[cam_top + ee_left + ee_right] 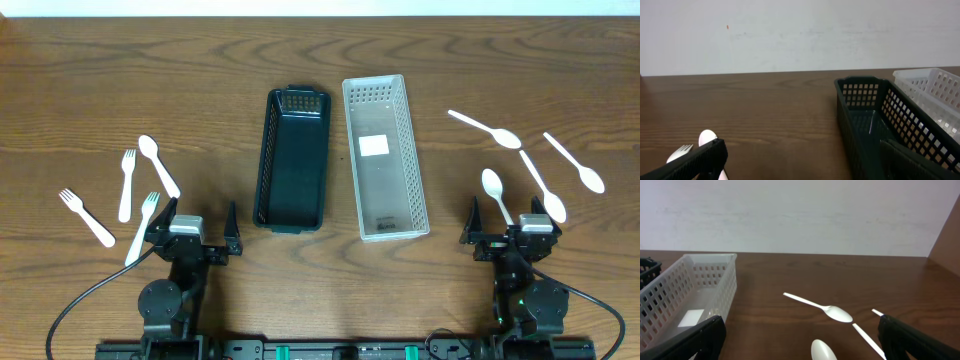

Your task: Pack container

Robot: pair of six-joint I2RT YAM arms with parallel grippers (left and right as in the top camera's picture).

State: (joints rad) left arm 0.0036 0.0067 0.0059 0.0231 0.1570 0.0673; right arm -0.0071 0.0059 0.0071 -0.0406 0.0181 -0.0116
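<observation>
Just the heads of fork (684,149) and spoon (707,137) (handles unseen)

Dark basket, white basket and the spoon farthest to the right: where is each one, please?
Dark basket (292,160): overhead view, on its bare floor.
White basket (388,195): overhead view, on its bare floor.
Rightmost spoon (568,156): overhead view, on the middle of its handle.
</observation>
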